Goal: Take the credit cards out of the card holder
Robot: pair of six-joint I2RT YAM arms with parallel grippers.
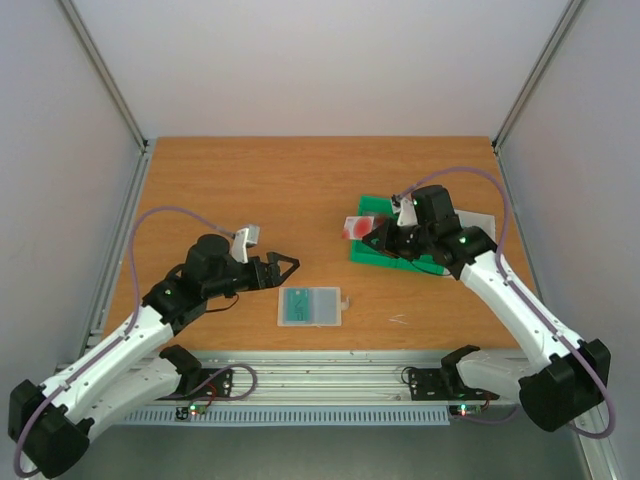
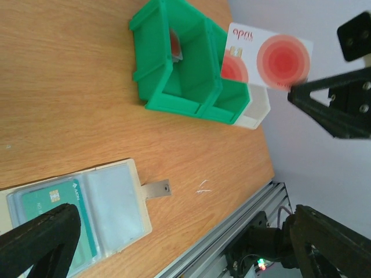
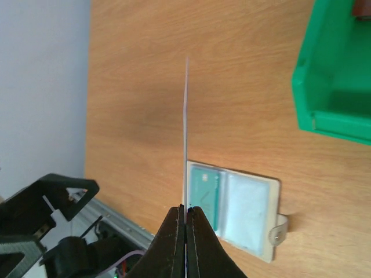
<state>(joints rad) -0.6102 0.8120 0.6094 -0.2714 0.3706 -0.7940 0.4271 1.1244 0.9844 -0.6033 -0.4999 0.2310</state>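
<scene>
Right jaws clamped on white card [image 2: 272, 58], long axis straight out; left jaws wide apart.

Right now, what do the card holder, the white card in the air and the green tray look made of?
The card holder: soft-looking translucent plastic, perhaps vinyl; the teal card shows through its pocket. The white card: thin stiff plastic, printed; edge-on it looks straight. The green tray: hard moulded plastic, opaque, slight sheen.
</scene>
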